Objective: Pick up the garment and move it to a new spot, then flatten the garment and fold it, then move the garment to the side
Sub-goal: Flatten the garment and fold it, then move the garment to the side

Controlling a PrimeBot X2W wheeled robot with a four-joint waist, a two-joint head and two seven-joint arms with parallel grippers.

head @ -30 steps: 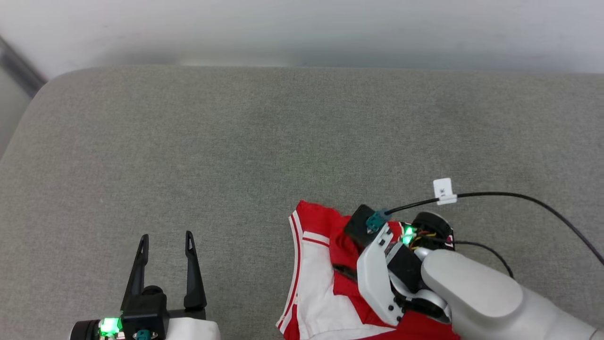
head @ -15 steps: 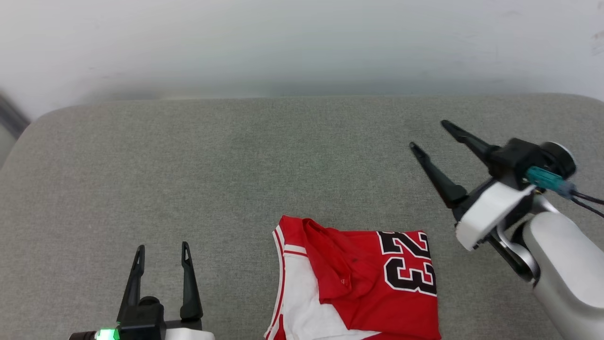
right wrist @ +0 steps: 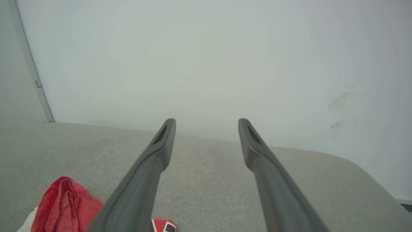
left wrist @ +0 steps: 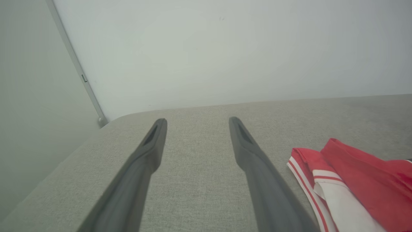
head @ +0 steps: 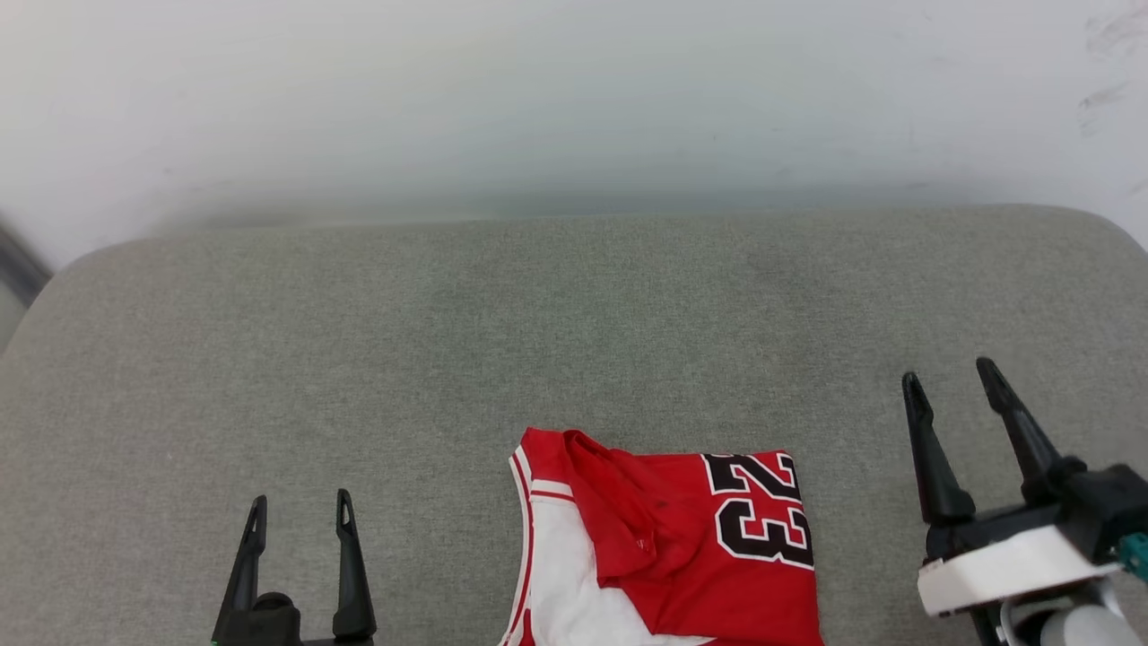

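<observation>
Now the jersey (head: pixel 682 538), seemingly folded, lies between left tool (head: pixel 300 502) and right tool (head: pixel 949 374), both spread wide, empty.

A plain, bare indoor room, home or test space I cannot tell: a grey fabric-covered pad (head: pixel 359 359) with rounded corners against a scuffed white wall (head: pixel 538 90).

Bright even light, soft shadows, blurred wrist-view fingers (left wrist: pixel 141 167), no glare
</observation>
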